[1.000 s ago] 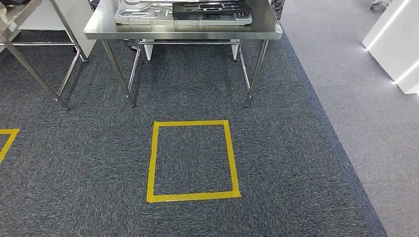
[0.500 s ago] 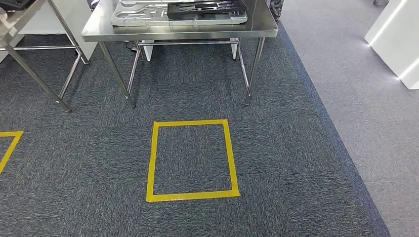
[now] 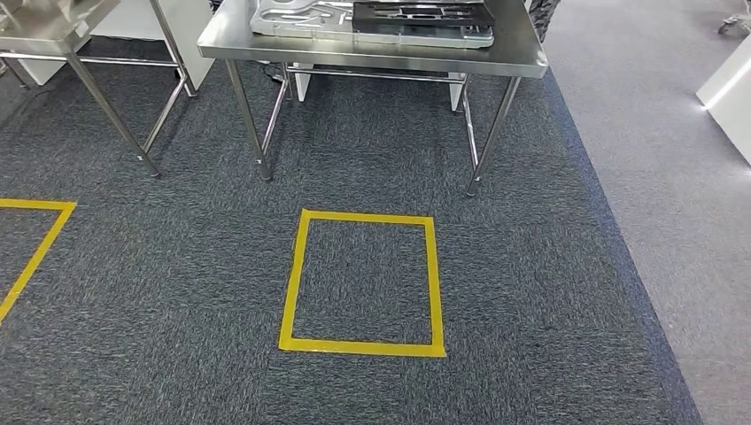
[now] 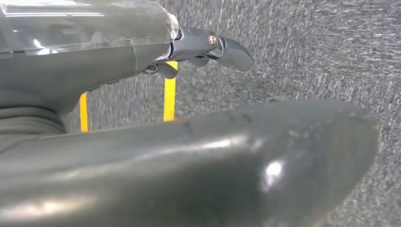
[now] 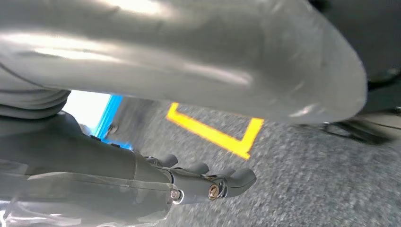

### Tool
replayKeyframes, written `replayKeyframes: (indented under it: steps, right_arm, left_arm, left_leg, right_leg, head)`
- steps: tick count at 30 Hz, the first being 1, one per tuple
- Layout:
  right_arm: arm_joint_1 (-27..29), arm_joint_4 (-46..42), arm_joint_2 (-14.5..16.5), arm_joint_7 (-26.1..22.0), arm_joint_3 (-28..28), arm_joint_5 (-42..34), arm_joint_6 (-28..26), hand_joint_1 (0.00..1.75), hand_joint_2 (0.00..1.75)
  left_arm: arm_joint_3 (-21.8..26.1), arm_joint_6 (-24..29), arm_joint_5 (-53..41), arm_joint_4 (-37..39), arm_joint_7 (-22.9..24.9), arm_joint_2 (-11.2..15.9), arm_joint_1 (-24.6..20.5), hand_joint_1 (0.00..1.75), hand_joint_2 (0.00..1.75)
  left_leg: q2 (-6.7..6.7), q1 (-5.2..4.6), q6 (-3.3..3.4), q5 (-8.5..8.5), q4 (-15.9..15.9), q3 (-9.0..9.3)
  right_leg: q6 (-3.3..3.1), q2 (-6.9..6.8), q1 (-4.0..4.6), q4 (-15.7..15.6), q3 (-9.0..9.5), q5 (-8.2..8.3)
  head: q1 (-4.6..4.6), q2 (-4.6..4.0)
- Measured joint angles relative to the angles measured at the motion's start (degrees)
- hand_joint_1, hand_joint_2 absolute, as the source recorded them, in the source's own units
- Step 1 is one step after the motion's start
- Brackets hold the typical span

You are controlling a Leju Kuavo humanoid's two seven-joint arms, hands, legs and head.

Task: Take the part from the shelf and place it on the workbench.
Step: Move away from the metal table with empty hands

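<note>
A stainless steel workbench stands ahead at the top of the head view. On it lie a silvery metal part and a flat black part on top of it. My left hand hangs over the dark carpet with its fingers stretched out and nothing in them. My right hand hangs the same way, fingers apart and holding nothing. No shelf is in sight.
A yellow tape square marks the carpet in front of the workbench. A second steel table stands at the far left, with more yellow tape before it. Lighter grey flooring and a white cabinet lie to the right.
The whole picture has shifted to the right, so the camera has moved; the workbench and the yellow square now sit further right. Nothing on the workbench has moved.
</note>
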Motion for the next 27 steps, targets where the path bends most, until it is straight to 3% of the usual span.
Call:
replayKeyframes:
  steps: [2,4,6,8,10,12,13,14,16,18,19,21,22,24,25,27]
  right_arm:
    - [0.1,0.0,-0.3,0.1,0.6,1.3,-0.3,0.00,0.00]
    - [0.2,0.0,-0.4,-0.3,1.6,2.7,-1.1,0.00,0.00]
    - [0.1,0.0,-0.5,-0.7,3.1,4.1,-1.9,0.00,0.00]
    - [0.1,0.0,-0.6,-1.0,5.2,4.7,-2.1,0.00,0.00]
    - [0.2,0.0,-0.8,-1.2,7.2,4.9,-1.9,0.00,0.00]
    - [0.3,0.0,-1.1,-1.4,8.6,5.0,-1.7,0.00,0.00]
    - [0.3,0.0,-1.2,-1.4,9.2,5.0,-1.7,0.00,0.00]
    - [0.3,0.0,-1.2,-1.4,9.6,5.0,-1.7,0.00,0.00]
    - [0.3,0.0,-1.3,-1.4,10.3,5.1,-1.6,0.00,0.00]
    - [0.3,0.0,-1.4,-1.4,10.7,5.1,-1.7,0.00,0.00]
    - [0.3,0.0,-1.4,-1.4,10.9,5.1,-1.8,0.00,0.00]
    - [0.1,0.0,-1.5,-1.5,11.2,5.1,-2.0,0.00,0.00]
    - [0.0,0.0,-1.5,-1.6,11.5,5.1,-2.0,0.00,0.00]
    - [0.1,0.0,-1.6,-2.0,12.0,5.1,-2.2,0.00,0.00]
    - [0.2,0.0,-1.7,-2.4,12.4,5.1,-2.3,0.00,0.00]
    - [0.5,0.0,-1.7,-3.0,13.3,5.1,-2.6,0.00,0.00]
  left_arm:
    - [0.0,0.3,0.6,0.0,0.4,-0.2,-0.2,0.00,0.00]
    - [0.1,0.7,1.6,0.0,1.1,-0.4,-0.3,0.00,0.00]
    - [0.6,1.3,2.9,0.0,1.8,-0.4,-0.1,0.00,0.00]
    - [1.2,2.0,4.1,0.0,1.8,-0.5,0.2,0.00,0.00]
    - [1.7,3.0,4.6,0.0,0.9,-0.7,0.2,0.00,0.00]
    - [2.0,4.2,4.6,0.0,-0.3,-1.0,0.1,0.00,0.00]
    - [2.0,4.8,4.4,0.0,-0.9,-1.2,0.2,0.00,0.00]
    - [2.0,5.2,4.2,0.0,-1.6,-1.4,0.3,0.00,0.00]
    - [2.0,6.0,3.6,0.0,-3.1,-1.5,0.4,0.00,0.00]
    - [2.0,6.3,2.9,0.0,-4.1,-1.6,0.2,0.00,0.00]
    - [1.9,6.4,2.7,0.0,-4.5,-1.6,0.2,0.00,0.00]
    - [1.9,6.6,2.5,0.0,-4.7,-1.7,0.3,0.00,0.00]
    - [1.9,6.7,2.5,0.0,-4.7,-1.8,0.3,0.00,0.00]
    - [1.9,7.2,2.8,0.0,-4.6,-1.9,0.4,0.00,0.00]
    - [1.9,7.4,3.0,0.0,-4.5,-2.0,0.3,0.00,0.00]
    - [1.9,7.9,3.2,0.0,-4.1,-2.1,0.2,0.00,0.00]
  left_leg:
    - [-1.09,-0.01,-0.29,0.11,0.1,-0.04]
    - [-2.14,0.14,-0.92,0.33,0.1,-0.40]
    - [-3.08,0.28,-1.72,0.58,0.0,-0.70]
    - [-1.62,0.17,-2.22,-0.50,1.5,-1.47]
    - [0.92,0.17,-2.59,-3.95,7.2,-4.08]
    - [1.81,0.34,-3.04,-7.28,14.5,-7.33]
    - [1.99,0.40,-3.22,-7.65,16.2,-7.96]
    - [2.20,0.44,-3.32,-6.90,15.6,-7.44]
    - [3.75,0.45,-3.24,-3.34,8.0,-3.11]
    - [5.79,0.16,-2.62,-1.20,1.1,0.60]
    - [6.30,0.01,-2.26,-1.05,-0.2,1.15]
    - [5.37,-0.17,-1.56,-0.93,-0.4,0.94]
    - [4.87,-0.12,-1.24,-0.73,-0.6,0.95]
    - [3.80,0.12,-0.57,-0.25,-1.0,0.97]
    - [3.28,0.22,-0.35,-0.06,-1.1,0.91]
    - [2.06,0.18,-0.13,0.12,-1.0,0.58]
  right_leg:
    - [-0.70,2.43,0.05,-8.3,3.84,3.62]
    - [-1.13,3.87,0.20,-12.1,5.44,4.51]
    - [-1.45,2.87,0.21,-12.6,5.59,4.70]
    - [-2.07,1.50,0.00,-13.5,5.96,5.16]
    - [-2.53,-0.10,0.06,-14.0,6.14,5.36]
    - [-2.68,-1.72,0.25,-13.9,5.98,5.29]
    - [-2.66,-2.47,0.30,-13.8,5.93,5.24]
    - [-2.60,-3.17,0.31,-13.8,5.92,5.18]
    - [-2.31,-4.49,0.33,-13.5,6.06,4.93]
    - [-1.83,-5.60,0.58,-13.1,6.17,4.53]
    - [-1.58,-6.02,0.72,-12.9,6.23,4.40]
    - [-1.06,-6.84,0.74,-12.9,6.39,4.33]
    - [-0.70,-6.50,0.60,-12.7,6.45,4.08]
    - [-0.03,-3.95,0.29,-9.8,5.35,1.77]
    - [0.19,-2.26,0.13,-6.6,3.91,-0.26]
    - [0.31,-0.81,0.03,1.5,0.10,-3.99]
  head:
    - [0.00,0.00]
    - [0.00,0.00]
    - [-0.01,0.00]
    - [-0.01,0.00]
    - [-0.01,0.00]
    - [-0.01,0.00]
    - [-0.01,0.00]
    - [-0.01,0.00]
    - [-0.02,0.00]
    - [-0.02,0.00]
    - [-0.01,0.00]
    - [-0.01,0.00]
    - [0.00,0.00]
    - [0.00,0.00]
    - [0.01,0.00]
    - [0.00,0.00]
